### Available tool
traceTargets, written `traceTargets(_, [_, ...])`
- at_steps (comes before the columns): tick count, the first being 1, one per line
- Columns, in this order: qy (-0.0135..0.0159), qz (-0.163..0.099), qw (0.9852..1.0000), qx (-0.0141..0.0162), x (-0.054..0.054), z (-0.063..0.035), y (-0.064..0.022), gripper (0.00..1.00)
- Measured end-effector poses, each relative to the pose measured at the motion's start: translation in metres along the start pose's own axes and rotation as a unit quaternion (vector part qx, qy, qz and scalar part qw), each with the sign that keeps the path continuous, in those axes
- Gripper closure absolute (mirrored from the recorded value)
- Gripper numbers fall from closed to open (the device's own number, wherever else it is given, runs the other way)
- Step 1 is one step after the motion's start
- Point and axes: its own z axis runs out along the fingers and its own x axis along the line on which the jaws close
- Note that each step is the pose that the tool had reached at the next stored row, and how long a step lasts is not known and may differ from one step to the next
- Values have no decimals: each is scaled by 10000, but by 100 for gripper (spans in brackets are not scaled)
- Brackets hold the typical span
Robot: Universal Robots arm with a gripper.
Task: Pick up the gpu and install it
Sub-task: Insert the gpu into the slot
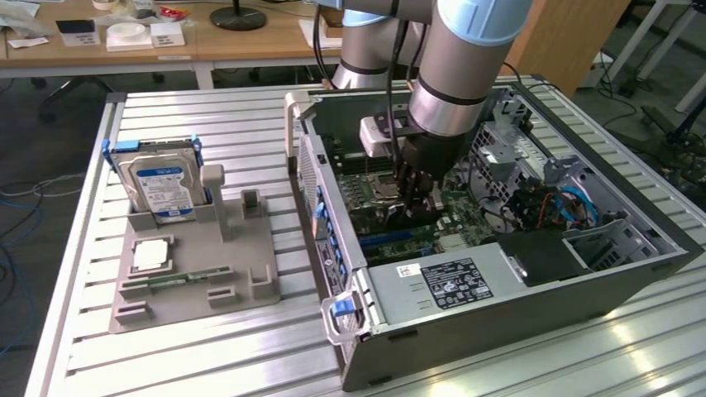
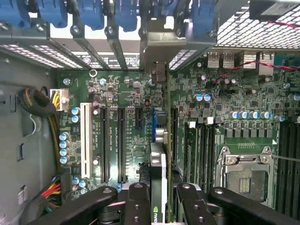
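The black two-fingered gripper [image 2: 159, 192] at the end of the grey and pale-blue robot arm [image 1: 464, 66] reaches down into the open dark-grey metal computer case [image 1: 497, 322]. The case lies on its side on the ribbed aluminium bench [image 1: 221, 356], towards the bench's edge on the exterior view's right. The jaws are drawn partway together and pinch the gpu [image 2: 158, 159], a thin dark expansion card held on edge. The black fingers [image 2: 138, 199] press against its two flat faces, one on each side.

In the wrist view the card runs from between the fingers across the green motherboard [image 2: 117, 93]. It lies in line with a short blue connector slot [image 2: 153, 123], between the long black slots and the memory-slot rows beside the silver processor socket [image 2: 246, 180]. The card's pale metal bracket [image 2: 161, 47] is at the case's rear wall, among the row of slot openings and blue latches. I cannot tell whether the card's lower edge is seated in the slot or only sits over it.

On the bench's side at the exterior view's left lies a flat grey plastic fixture tray [image 1: 188, 302]. A silver, blue-labelled hard drive [image 1: 164, 186] stands upright at its far end, and a small green memory stick [image 1: 177, 279] lies nearer its front edge. Both are well apart from the gripper.
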Motion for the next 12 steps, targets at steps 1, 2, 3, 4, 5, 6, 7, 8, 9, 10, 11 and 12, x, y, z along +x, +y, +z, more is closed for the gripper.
traceTargets(1, [0,0,10000,0,0,0,0,73])
traceTargets(2, [1,0,10000,0,0,0,0,73])
traceTargets(3, [1,0,10000,0,0,0,-1,73])
traceTargets(4, [2,0,10000,0,0,-1,-2,73])
traceTargets(5, [6,-2,10000,0,-1,0,-11,73])
traceTargets(6, [9,-1,10000,-3,-1,-1,-28,73])
traceTargets(7, [10,0,10000,-6,-1,-1,-38,73])
traceTargets(8, [11,0,10000,-6,0,0,-41,73])
traceTargets(9, [11,0,10000,-6,0,-1,-40,73])
traceTargets(10, [11,0,10000,-7,0,0,-40,73])
traceTargets(11, [11,0,10000,-7,0,-1,-41,73])
traceTargets(12, [11,0,10000,-7,-1,-1,-41,73])
